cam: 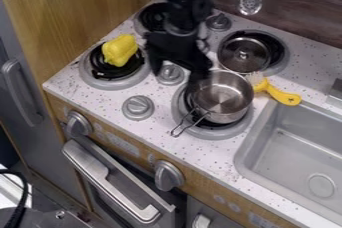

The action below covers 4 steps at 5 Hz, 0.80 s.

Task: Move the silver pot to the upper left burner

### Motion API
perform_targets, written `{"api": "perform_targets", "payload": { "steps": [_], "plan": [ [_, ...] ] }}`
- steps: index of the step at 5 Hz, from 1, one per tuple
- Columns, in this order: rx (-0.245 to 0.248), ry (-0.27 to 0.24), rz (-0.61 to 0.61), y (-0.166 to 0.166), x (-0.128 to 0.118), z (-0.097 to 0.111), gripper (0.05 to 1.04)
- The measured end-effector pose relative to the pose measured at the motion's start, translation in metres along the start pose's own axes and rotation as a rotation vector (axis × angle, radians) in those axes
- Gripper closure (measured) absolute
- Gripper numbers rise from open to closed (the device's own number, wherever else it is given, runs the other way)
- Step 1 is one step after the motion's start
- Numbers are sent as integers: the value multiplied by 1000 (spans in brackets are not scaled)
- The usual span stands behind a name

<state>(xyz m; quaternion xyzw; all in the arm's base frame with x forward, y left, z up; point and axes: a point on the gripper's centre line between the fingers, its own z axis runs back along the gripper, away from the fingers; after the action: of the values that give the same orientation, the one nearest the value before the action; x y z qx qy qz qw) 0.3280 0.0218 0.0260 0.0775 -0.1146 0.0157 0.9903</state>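
A: Oven handle (87, 162) nearest the lens, on the gripper's (175, 79) camera side. Stands proud of the door, so it's grabbable. What else is big?

B: Sink (287, 137), past the pot (224, 94) from the gripper. Drain (321, 185) set in its floor.

A: Gripper state?

B: Fingers look spread, one at the pot's rim on the gripper side. Reads as lining up for a rim pinch. Whether it touches, can't tell.

A: Target?

B: Upper left burner (150, 17), behind the gripper, partly masked by the arm (180, 2). Pot sits on the front burner (214, 134) beside the gripper, so the job's not done.

A: Pot contents?

B: Bare metal inside as far as I see. Upright, open top, wire handle (190, 122) out toward the camera. Rim's the handier grab, I'd say; lift before traversing or it'll snag a knob (171, 74).

A: Neighbours?

B: Lid-like disc (244, 57) on the burner diagonally behind the pot. Yellow pepper (120, 50) across the gripper from the pot, parked on a burner like food cooking. Brush (277, 93) just beside the pot, opposite the gripper. Pot could nudge it.
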Motion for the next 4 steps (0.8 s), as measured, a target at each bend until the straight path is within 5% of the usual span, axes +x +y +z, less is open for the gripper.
{"api": "perform_targets", "payload": {
  "steps": [2,4],
  "plan": [
    [-126,-72,-113,-73,16,16,85],
    [-112,-8,-118,-89,24,-23,85]
  ]
}}
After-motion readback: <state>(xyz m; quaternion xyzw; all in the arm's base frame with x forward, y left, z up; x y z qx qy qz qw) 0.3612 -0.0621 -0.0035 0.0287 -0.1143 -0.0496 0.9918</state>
